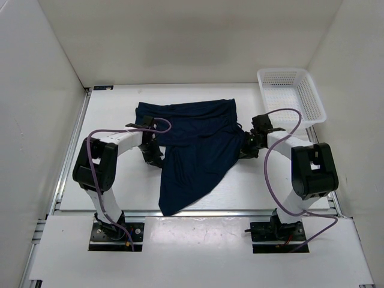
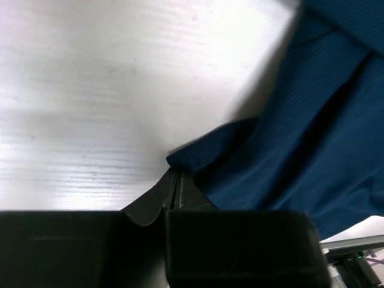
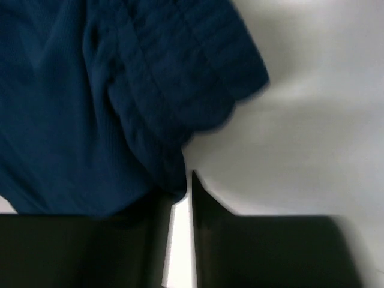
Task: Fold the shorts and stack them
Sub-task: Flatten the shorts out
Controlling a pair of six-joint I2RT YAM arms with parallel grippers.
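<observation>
1. At the middle of the bench [image 1: 282, 186]: the shorts [image 1: 198, 129], dark navy, spread wide, one leg trailing toward the near edge.
2. At the shorts' left edge: left gripper [image 1: 153, 157], clenched, fingertips [image 2: 171, 187] pressed together on a lifted corner of the hem.
3. At the shorts' right edge: right gripper [image 1: 247, 149], low on the bench, jaws drawn near with a thin slit of light between. Gathered waistband [image 3: 180, 78] draped over one fingertip; cannot tell whether cloth is caught.
4. In the far right corner: white plastic basket [image 1: 313, 99], well apart from the shorts, just beyond the right arm.
5. Over both arms: looping purple cables [image 1: 90, 153], clear of the cloth.
6. Around the bench on three sides: plain white walls.
</observation>
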